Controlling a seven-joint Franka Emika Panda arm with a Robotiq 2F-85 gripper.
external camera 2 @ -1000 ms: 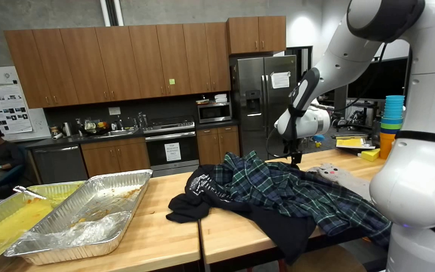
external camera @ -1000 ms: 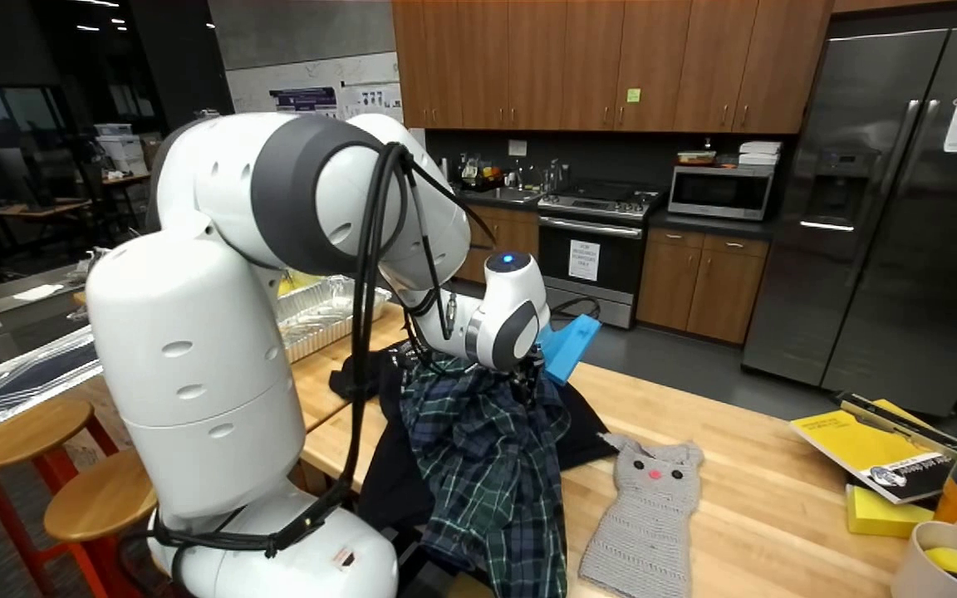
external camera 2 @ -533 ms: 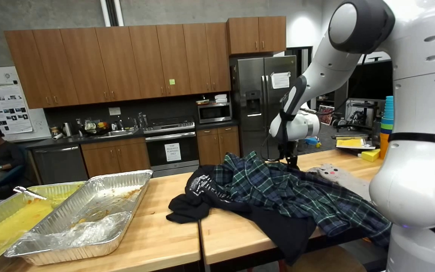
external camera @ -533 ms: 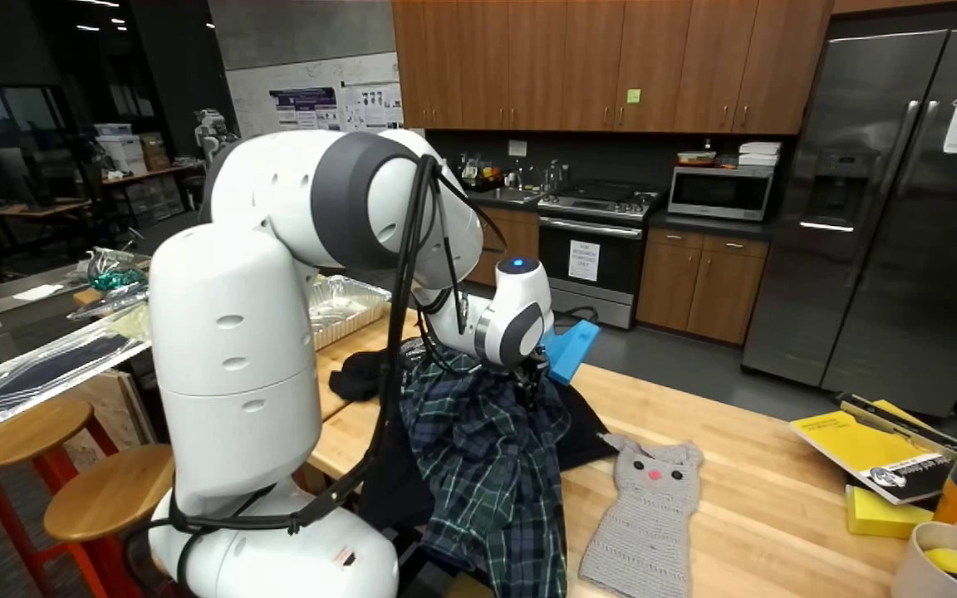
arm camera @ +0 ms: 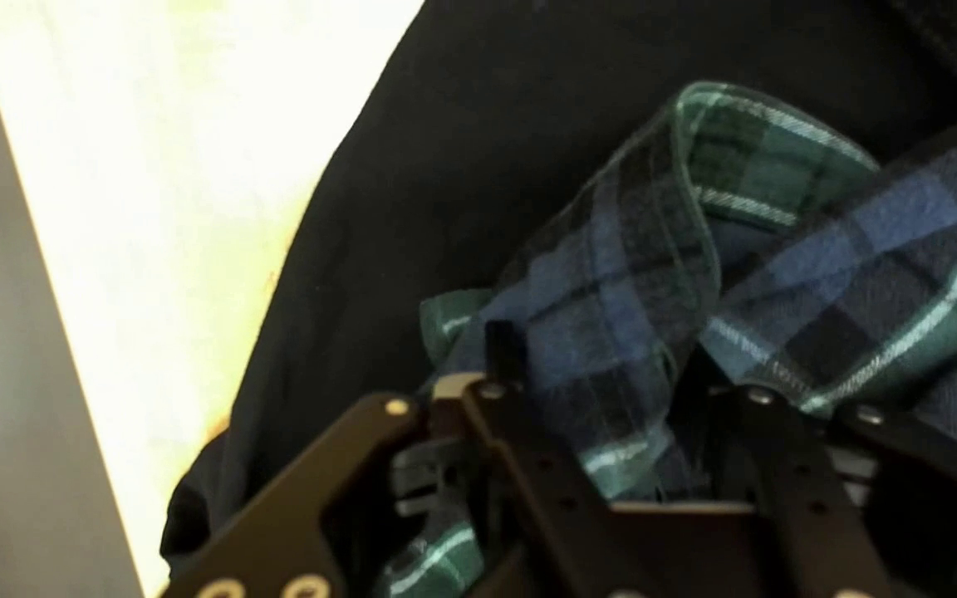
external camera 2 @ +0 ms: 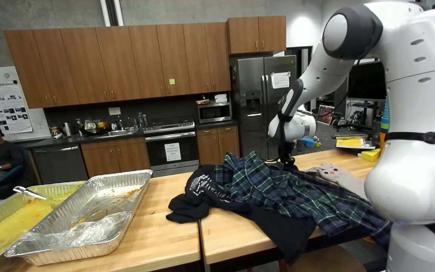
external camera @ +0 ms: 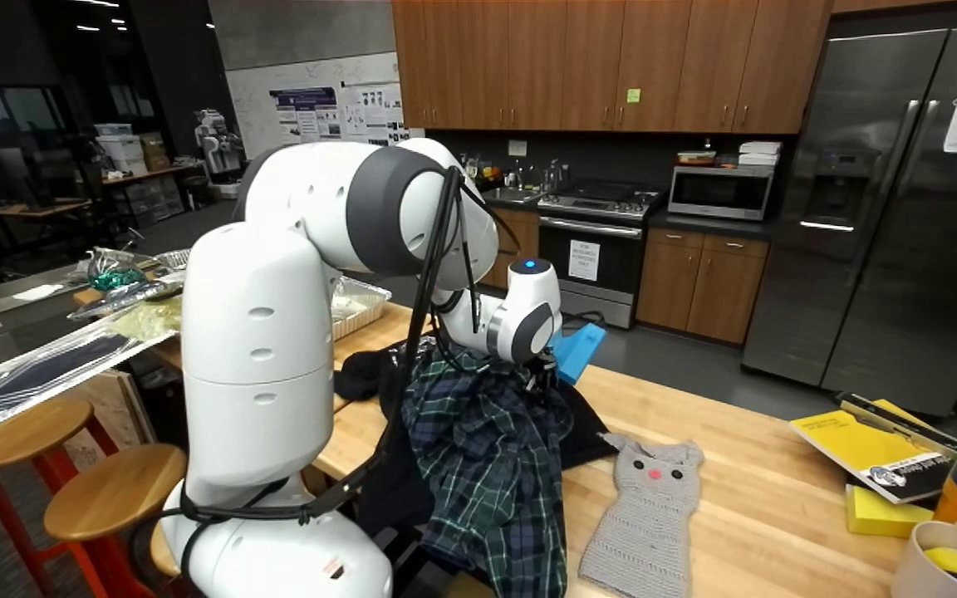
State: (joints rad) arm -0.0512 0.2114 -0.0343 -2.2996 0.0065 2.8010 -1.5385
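Blue-and-green plaid shirt lies under the gripper, a fold between its parted jaws; best to close squarely on that, leaving the black garment beneath unpinched.

1. In an exterior view, a shirt is lying over another garment on a table.
2. To their right, a toy is lying flat.
3. Behind the table, a stove is standing.

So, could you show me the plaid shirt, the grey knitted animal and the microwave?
Plaid shirt [external camera: 491, 477], in an exterior view: its rumpled middle.
Grey knitted animal [external camera: 646, 525], in an exterior view: its body, below the face.
Microwave [external camera: 716, 193], in an exterior view: its door.
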